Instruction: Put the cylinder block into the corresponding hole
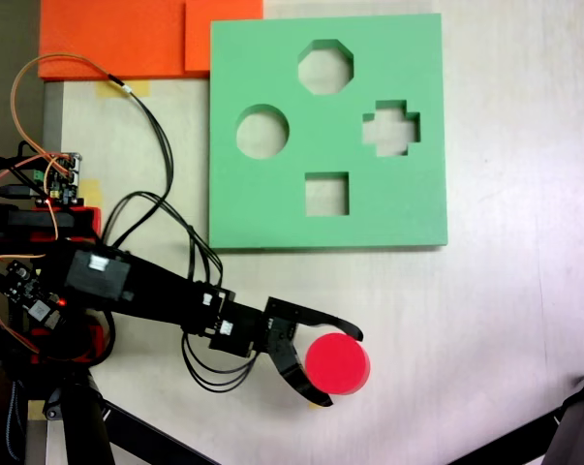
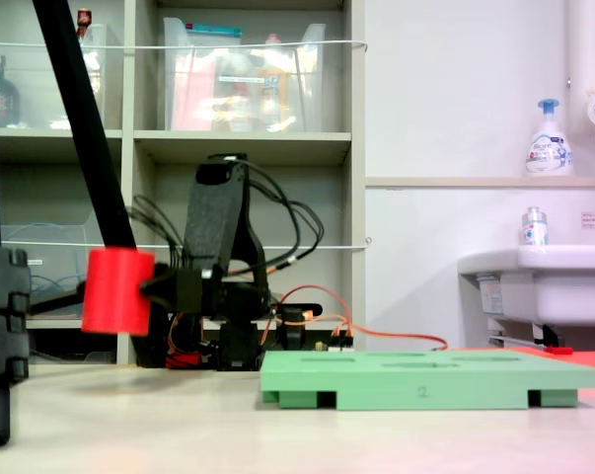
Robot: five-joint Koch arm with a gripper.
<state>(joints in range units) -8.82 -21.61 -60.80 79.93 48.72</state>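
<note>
One arm: it reaches from its base at the left edge of a fixed view toward the lower centre, links stretched nearly flat and angled slightly down-frame; in the side-on fixed view the upper link stands upright and the forearm runs left.
Gripper point(image 1: 337, 366): two black jaws curve around the cylinder block, one above it and one below in the top-down fixed view (closed on it from both sides).
Cylinder block point(image 1: 337, 363): red, round, held in the lower centre of that view; the side-on fixed view point(image 2: 118, 290) shows it upright and lifted clear of the table, at the left of the frame.
Green board point(image 1: 417, 213): flat on the table in the upper centre, well apart from the block.
Corresponding hole point(image 1: 262, 132): the round cut-out at the board's left, empty.
Other cut-outs: octagon point(image 1: 325, 67), cross point(image 1: 390, 127), square point(image 1: 326, 194).
Table point(image 1: 505, 320): pale.
</note>
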